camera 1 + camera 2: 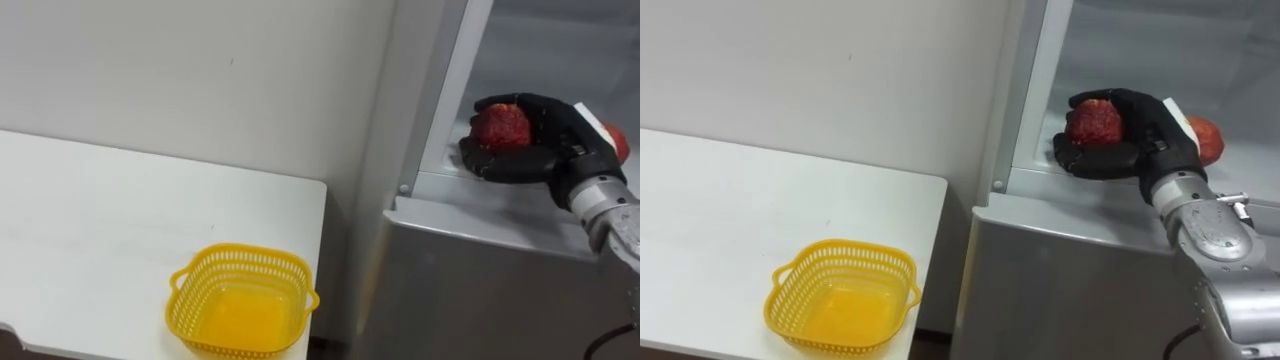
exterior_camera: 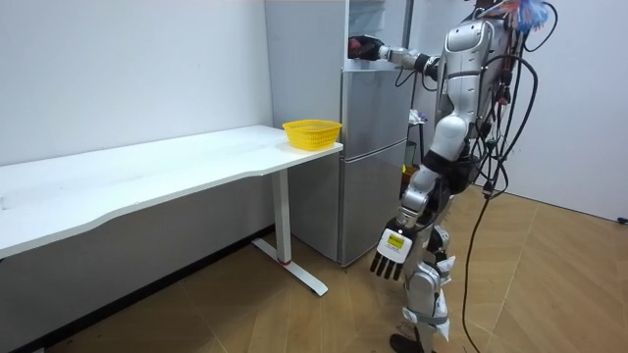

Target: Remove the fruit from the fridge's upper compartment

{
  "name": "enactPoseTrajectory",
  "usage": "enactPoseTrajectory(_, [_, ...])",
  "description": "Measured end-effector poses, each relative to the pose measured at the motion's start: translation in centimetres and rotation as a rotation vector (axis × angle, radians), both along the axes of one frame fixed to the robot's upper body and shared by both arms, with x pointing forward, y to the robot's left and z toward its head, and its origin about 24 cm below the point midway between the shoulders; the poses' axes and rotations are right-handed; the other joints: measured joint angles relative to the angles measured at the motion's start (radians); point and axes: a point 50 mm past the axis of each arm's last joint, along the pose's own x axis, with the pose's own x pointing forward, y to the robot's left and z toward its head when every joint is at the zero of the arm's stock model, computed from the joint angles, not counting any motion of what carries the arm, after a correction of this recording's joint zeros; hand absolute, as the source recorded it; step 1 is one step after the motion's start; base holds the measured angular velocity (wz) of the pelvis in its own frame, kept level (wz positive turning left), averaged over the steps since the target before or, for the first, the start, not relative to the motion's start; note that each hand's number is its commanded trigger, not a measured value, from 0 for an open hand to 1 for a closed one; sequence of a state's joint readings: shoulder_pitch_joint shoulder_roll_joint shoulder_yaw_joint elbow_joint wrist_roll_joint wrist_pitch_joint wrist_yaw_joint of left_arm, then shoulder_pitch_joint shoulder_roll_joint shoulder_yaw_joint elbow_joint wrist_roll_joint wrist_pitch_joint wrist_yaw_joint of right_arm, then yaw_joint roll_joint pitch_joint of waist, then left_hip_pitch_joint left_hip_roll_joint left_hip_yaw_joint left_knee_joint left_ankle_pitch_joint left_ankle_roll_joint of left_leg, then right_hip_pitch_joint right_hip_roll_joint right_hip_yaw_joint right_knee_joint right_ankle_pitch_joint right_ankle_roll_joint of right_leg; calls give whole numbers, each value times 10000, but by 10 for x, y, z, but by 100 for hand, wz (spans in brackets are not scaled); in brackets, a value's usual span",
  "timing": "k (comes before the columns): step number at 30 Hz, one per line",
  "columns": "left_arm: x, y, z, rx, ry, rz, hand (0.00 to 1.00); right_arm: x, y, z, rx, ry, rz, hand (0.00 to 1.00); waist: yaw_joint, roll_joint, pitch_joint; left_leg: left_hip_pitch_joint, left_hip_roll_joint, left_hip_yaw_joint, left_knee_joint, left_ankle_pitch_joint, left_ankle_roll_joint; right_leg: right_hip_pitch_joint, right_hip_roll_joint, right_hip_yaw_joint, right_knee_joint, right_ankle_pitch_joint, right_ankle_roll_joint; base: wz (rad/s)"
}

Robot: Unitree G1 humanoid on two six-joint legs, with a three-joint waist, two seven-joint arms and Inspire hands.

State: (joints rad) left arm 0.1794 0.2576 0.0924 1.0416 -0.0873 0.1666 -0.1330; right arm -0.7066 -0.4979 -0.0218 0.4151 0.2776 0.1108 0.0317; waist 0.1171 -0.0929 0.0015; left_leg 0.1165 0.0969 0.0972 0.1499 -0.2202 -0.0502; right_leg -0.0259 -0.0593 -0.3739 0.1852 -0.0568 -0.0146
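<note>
The right hand [image 1: 520, 160] grips a red fruit [image 1: 500, 127] with curled fingers, at the front edge of the upper fridge compartment [image 1: 560, 50]. 1 second fruit [image 1: 1206, 138] lies behind it. The left hand [image 2: 392, 253] hangs relaxed.

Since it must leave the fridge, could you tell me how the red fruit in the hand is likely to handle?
The red fruit looks round, so it would probably roll if set down loose. No dent shows under the right hand curled round it, so it is likely firm. The left hand hangs open.
</note>
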Motion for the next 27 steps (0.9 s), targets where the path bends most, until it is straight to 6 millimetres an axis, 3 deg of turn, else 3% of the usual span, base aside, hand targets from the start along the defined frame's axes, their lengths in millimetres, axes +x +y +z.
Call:
enactPoseTrajectory(5, [0,-5,-2,-5,0,61,0,-1,4,5,-146,-172,1,100,-30,111,-52,2,10,95,-1,0,0,4,-3,0,7,2,-2,0])
enactPoseTrajectory(12, [2,-7,-2,-40,-46,70,0,-4,11,8,-429,-509,-305,100,-19,220,-45,-10,17,95,-9,0,0,-15,-4,-1,13,1,-2,0])
enactPoseTrajectory(16, [5,-7,-2,156,-141,78,0,-17,20,10,-1439,-1151,-558,100,-3,220,-46,-5,16,170,-16,0,1,-61,2,25,10,1,0,-3])
enactPoseTrajectory(22, [5,-10,-4,256,-264,104,0,-32,38,5,-1291,-1772,-498,100,-64,332,7,110,20,420,-63,1,3,-56,20,177,20,3,3,-7])
enactPoseTrajectory(27, [2,-10,-4,198,-175,126,0,-43,50,13,-1246,-2514,-432,100,-180,454,2,111,31,454,-162,-3,2,-94,34,164,28,5,1,0])
